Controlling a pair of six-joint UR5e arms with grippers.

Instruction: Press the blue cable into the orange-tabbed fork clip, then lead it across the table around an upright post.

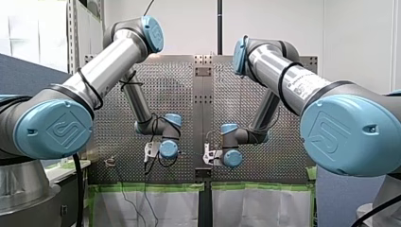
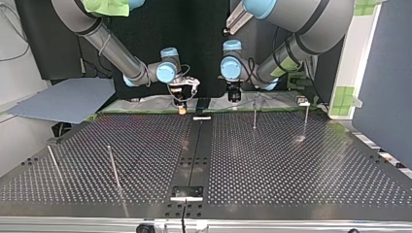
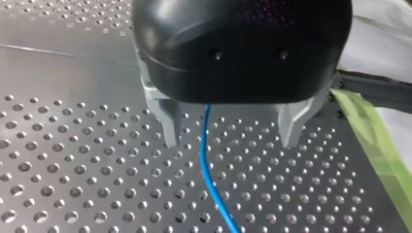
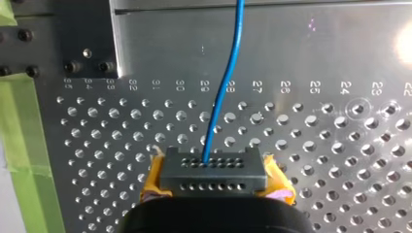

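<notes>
The perforated silvery metal worktop (image 3: 73, 184) has a brushed, softly reflective sheen. The thin blue cable (image 3: 206, 160) looks smooth and plastic-sheathed. My left hand (image 3: 232, 141) has a glossy black plastic shell and matt grey metal fingers (image 3: 171, 126).

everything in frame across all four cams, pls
blue cable: one, blue, passes untouched between my left gripper's fingers; one end enters the grey block.
grey block: one, dark grey, rows of holes, between my right gripper's yellow pads.
upright posts: four, metal; two far at top view's right, two near at its left.
perforated table: one, silver.
green tape: green, along the table's edge.
sheet: one, blue-grey, off the table at top view's left.
left gripper: black, metal fingers, open.
right gripper: yellow pads, shut on the block.
</notes>
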